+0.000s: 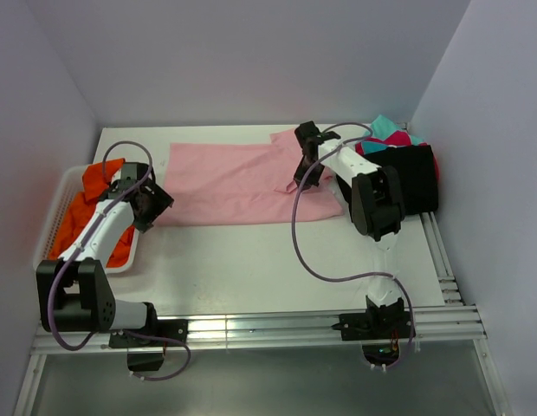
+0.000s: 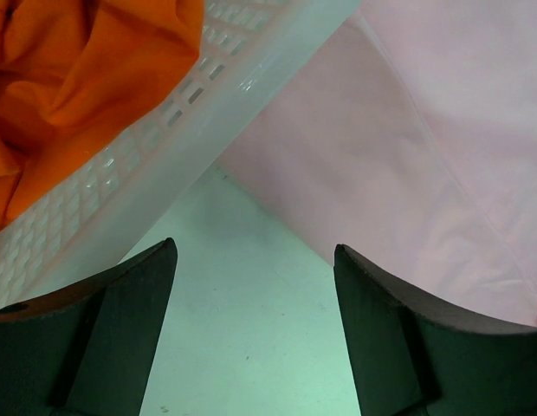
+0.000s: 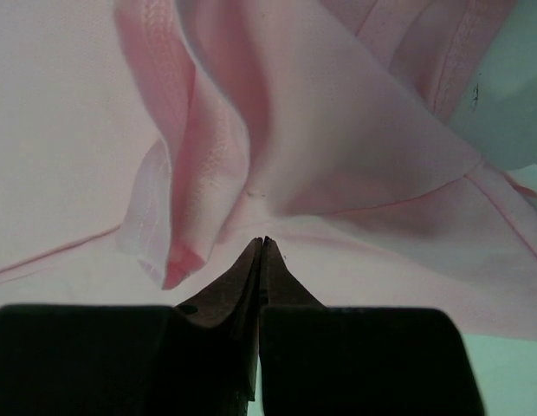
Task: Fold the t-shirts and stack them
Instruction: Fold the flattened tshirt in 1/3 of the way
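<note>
- The table [image 1: 277, 269] carries everything. Its near middle is bare, probably the working ground for folding.
- The pink t-shirt [image 1: 234, 182] lies spread flat across the far half of the table, between the two arms, so each arm can reach one end. Its long axis runs left to right. The straight edge, likely the hem, points left toward the basket, and the ragged sleeve end points right.
- The white mesh basket [image 1: 56, 208] sits at the left edge and holds a crumpled orange t-shirt [image 1: 87, 208], seemingly waiting its turn.
- A black t-shirt [image 1: 416, 178] lies in the far right corner with magenta [image 1: 372, 146] and teal [image 1: 385, 128] cloth bunched behind it. I cannot tell whether these are folded.
- The right gripper [image 3: 262, 247] is over the shirt's right end with its fingers pressed together on nothing, just above the pink cloth. A ridge of fabric rises beyond the tips, to their left, perhaps a sleeve or shoulder to be gathered for a fold.
- The left gripper [image 2: 255, 256] is spread wide and holds nothing. It hangs over bare table in the wedge between the basket wall and the shirt's left edge, well placed to take the hem corner.
</note>
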Motion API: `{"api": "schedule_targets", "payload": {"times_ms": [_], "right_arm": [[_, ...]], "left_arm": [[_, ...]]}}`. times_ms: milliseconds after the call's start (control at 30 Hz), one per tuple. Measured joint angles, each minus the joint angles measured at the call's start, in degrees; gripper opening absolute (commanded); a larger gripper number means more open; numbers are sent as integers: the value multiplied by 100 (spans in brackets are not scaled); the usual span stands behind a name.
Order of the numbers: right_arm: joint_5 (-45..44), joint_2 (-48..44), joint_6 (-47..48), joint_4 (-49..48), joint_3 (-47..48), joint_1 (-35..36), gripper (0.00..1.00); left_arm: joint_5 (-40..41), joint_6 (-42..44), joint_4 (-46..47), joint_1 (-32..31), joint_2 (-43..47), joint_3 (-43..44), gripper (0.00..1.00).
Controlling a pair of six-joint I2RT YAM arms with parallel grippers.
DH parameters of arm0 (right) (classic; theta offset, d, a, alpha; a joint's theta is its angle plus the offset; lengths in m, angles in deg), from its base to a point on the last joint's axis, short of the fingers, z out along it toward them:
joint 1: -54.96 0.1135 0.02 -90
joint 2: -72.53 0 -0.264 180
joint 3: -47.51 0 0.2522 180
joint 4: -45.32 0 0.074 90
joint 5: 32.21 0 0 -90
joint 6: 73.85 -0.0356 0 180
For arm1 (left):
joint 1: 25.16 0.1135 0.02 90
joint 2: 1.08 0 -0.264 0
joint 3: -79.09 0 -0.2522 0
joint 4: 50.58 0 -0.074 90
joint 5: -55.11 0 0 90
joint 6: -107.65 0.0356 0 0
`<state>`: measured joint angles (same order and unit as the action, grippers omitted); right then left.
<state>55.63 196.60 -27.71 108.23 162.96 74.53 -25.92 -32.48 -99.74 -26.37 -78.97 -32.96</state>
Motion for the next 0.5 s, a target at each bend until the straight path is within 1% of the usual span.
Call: {"api": "schedule_targets", "payload": {"times_ms": [333, 500], "right_arm": [[-44, 483, -127, 24, 264, -11, 0], [-24, 754, -221, 103, 684, -11, 0]], "left_arm": [[-7, 83, -92, 0, 210, -7, 80], [-11, 125, -195, 0, 278, -7, 80]]}}
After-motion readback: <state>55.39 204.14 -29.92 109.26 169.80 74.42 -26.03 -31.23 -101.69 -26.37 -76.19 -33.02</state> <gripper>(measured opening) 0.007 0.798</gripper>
